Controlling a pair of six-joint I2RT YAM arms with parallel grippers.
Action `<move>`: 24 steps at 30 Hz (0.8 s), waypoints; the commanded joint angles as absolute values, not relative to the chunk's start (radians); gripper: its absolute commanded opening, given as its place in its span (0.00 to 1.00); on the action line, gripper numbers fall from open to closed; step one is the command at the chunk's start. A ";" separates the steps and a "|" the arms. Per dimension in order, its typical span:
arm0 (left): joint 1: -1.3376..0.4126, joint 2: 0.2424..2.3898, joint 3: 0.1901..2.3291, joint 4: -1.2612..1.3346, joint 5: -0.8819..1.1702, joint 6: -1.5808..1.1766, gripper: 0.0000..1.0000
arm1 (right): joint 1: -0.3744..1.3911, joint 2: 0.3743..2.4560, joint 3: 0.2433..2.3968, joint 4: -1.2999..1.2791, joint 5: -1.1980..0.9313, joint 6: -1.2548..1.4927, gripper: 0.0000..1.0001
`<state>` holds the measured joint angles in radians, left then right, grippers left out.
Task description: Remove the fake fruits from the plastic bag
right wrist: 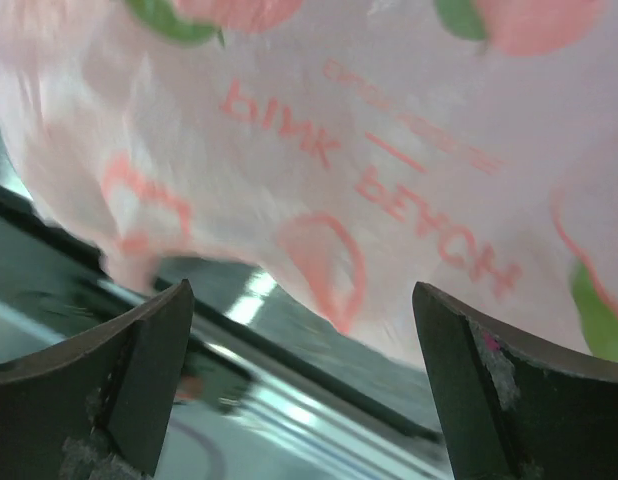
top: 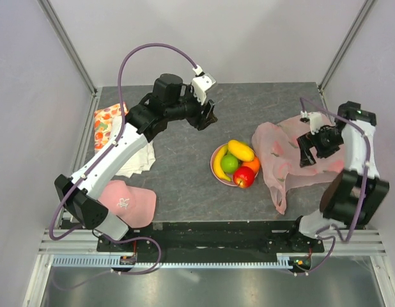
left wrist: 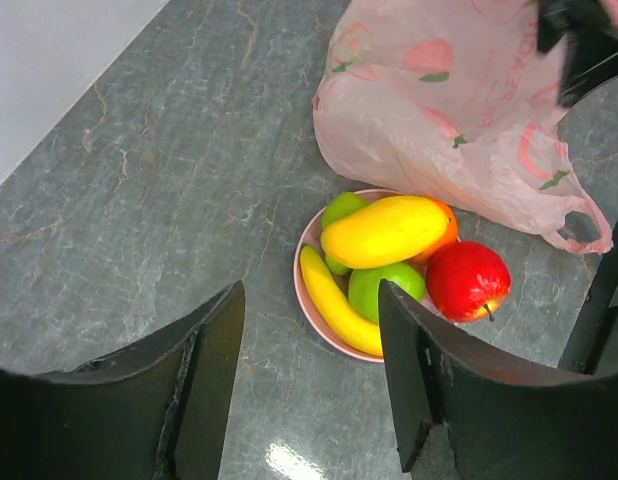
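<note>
At the near left corner of the grey, stone-patterned bench (top: 178, 185), a pink cap (top: 128, 202) with a logo is seen beside the left arm's base. Further in, at mid-bench, the fake fruits (top: 236, 165) are heaped on a round pink plate (top: 215, 171): a banana (left wrist: 334, 305), a mango (left wrist: 384, 230), two green apples (left wrist: 384, 287), an orange (left wrist: 444, 238) and a red apple (left wrist: 467, 280). Just to the right of the plate, the plastic bag (top: 280, 176), pale pink and printed with peaches and red lettering, is slumped on the bench, with one handle loop trailing toward the near edge. The right claw (top: 310, 146) is held over the bag's right half. Its fingers are spread wide and nothing is gripped between them. On the left side, a white cloth (top: 137, 163) is spread, with a fruit-printed cloth (top: 108, 121) behind it. Farthest back, the left claw (top: 207, 115) is seen above bare bench, partly open and empty, pointed toward the plate.
</note>
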<state>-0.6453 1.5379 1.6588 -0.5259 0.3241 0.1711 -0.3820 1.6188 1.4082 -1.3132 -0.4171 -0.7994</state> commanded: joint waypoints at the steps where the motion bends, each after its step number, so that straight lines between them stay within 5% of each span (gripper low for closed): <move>1: -0.641 1.509 1.678 -0.511 0.344 0.198 0.63 | -0.388 1.285 1.286 -1.310 -0.220 -1.194 0.98; 9: -0.640 1.470 1.634 -0.509 0.356 0.224 0.63 | -0.390 0.951 0.838 -0.828 0.266 -1.379 0.98; 24: -0.640 1.474 1.643 -0.514 0.397 0.169 0.63 | -0.414 1.267 0.867 -0.618 0.451 -1.198 0.98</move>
<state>-0.6453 1.5021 1.6291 -0.5266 0.3702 0.1848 -0.4099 1.2083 0.8494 -0.6472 0.3664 -1.2716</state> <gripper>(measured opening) 0.630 0.982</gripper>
